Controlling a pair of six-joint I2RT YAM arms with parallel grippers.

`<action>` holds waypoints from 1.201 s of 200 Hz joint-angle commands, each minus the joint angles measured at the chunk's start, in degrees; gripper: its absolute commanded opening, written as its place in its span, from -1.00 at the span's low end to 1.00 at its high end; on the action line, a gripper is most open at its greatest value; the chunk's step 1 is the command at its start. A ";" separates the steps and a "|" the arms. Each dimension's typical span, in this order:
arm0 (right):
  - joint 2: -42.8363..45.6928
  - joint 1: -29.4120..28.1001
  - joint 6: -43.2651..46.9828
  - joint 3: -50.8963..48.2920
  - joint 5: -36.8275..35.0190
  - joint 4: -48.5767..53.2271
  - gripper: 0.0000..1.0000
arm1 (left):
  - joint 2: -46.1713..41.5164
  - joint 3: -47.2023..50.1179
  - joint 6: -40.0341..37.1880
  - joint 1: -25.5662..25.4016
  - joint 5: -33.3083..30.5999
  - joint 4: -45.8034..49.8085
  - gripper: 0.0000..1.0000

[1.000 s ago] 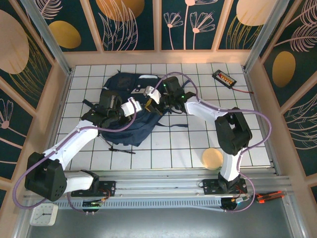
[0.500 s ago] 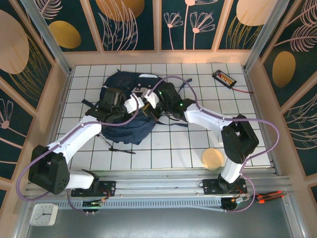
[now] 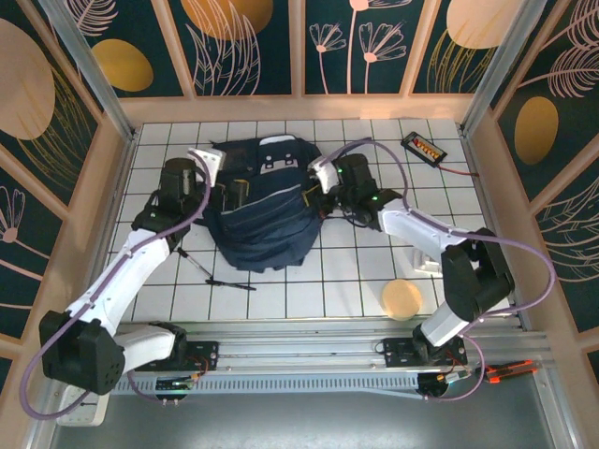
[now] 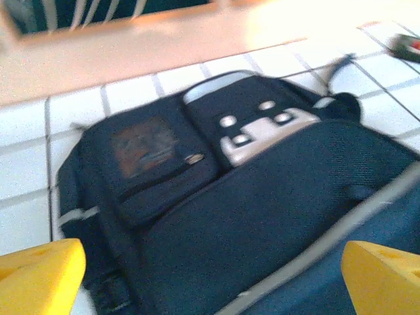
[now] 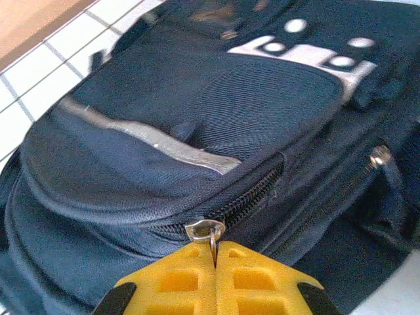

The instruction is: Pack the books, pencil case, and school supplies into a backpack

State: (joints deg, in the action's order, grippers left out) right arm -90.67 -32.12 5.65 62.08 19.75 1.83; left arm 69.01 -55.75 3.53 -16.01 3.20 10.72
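White tiles cover the table [image 3: 374,271]. The right gripper [image 5: 214,249] has its yellow jaws pinched together on the small metal zip pull [image 5: 205,230] of the backpack [image 3: 267,210], which lies slumped toward the table's far edge, about midway across. The left gripper [image 4: 210,282] is spread wide and empty at the bag's left side. Cloth this soft will likely bunch and drag when the zip is tugged, so the fabric beside the zip looks like the place to pin it. What the bag holds is hidden. What seems to be the pen [image 3: 231,282] lies just nearward of it.
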 commanded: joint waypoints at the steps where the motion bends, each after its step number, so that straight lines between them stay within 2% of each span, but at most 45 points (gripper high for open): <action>1: 3.76 0.44 0.61 -1.15 -2.48 0.46 -1.00 | 3.43 -4.45 17.84 2.74 -1.88 7.06 0.98; 16: 4.52 0.44 0.50 -1.83 -4.73 1.55 -1.00 | 7.18 -5.09 22.85 2.83 2.42 10.61 0.98; 36: 4.74 -1.02 2.58 -1.68 -7.35 4.51 -1.00 | 9.52 -0.63 27.20 2.83 5.33 9.88 0.95; 57: 3.54 -4.55 7.35 -0.25 -12.26 8.66 -1.00 | 12.14 4.92 29.73 2.97 8.95 7.08 0.80; 77: 1.60 -7.09 9.87 1.89 -16.34 12.50 -1.00 | 15.32 10.29 33.34 2.96 14.05 -0.61 0.55; 93: 0.06 -9.03 9.92 4.44 -19.36 16.29 -1.00 | 17.38 12.80 36.56 2.93 17.86 -7.48 0.23; 118: 0.79 -12.92 10.83 6.74 -21.92 20.22 -1.00 | 17.72 14.44 39.80 2.97 19.38 -12.51 -0.15; 144: 3.04 -15.87 12.01 6.74 -19.25 23.34 -1.00 | 15.05 15.67 42.65 2.92 17.37 -14.69 -0.45; 189: -1.14 -20.22 9.22 12.57 -15.33 31.74 -1.00 | 11.70 16.25 46.13 2.81 18.13 -18.21 -0.52; 240: -16.24 -26.48 -6.39 27.50 -13.73 34.14 -1.00 | 9.83 17.11 48.73 1.65 18.95 -21.03 -0.61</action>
State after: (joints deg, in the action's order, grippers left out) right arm -100.79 -55.44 8.88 83.20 0.32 34.59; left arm 81.23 -38.52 49.28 -12.64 17.69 -3.70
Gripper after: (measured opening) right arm 0.052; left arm 0.208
